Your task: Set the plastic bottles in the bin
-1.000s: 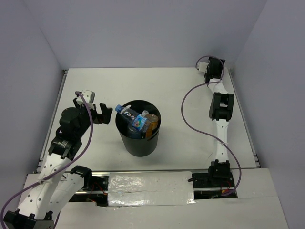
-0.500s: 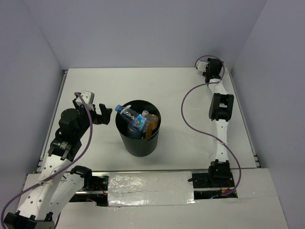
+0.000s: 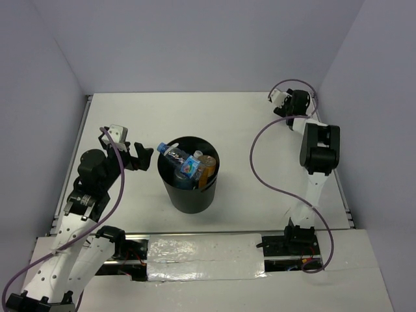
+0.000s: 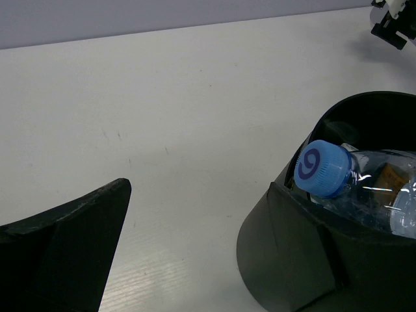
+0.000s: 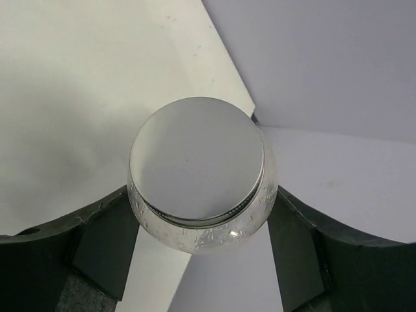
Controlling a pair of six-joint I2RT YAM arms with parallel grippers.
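Bin [image 3: 188,198]: black, round, upright on the table [image 3: 234,130], a little left of centre. Bottles show inside.

- Blue-cap bottle [image 4: 323,169]: clear, tilted, neck up and leaning over the rim on the bin's left side. The cap sticks out above the rim.
- Blue label: on the blue-cap bottle [image 3: 190,167], in the middle of the bin.
- Orange bottle [image 3: 207,168]: against the bin's right inner wall.

How these rest lower down in the bin is hidden.

Clear bottle [image 5: 195,156]: not in the bin. It is by the table's far right corner, well apart from the bin. The right wrist view shows it end-on, as a flat round face with a textured clear rim. Right jaws are clenched on it, one finger pressed to each side. Whether it touches the table I cannot tell.

Right arm [image 3: 315,149]: stretched along the table's right edge to that corner, with a purple cable [image 3: 257,162] looping beside it.

Left arm [image 3: 91,182]: bent at the table's left side. Left jaws are spread wide and hold nothing. They sit just left of the bin's rim, level with the blue cap. The top view shows a small gap between fingertips and bin.

Grey walls [image 3: 195,45] close in the table on three sides.
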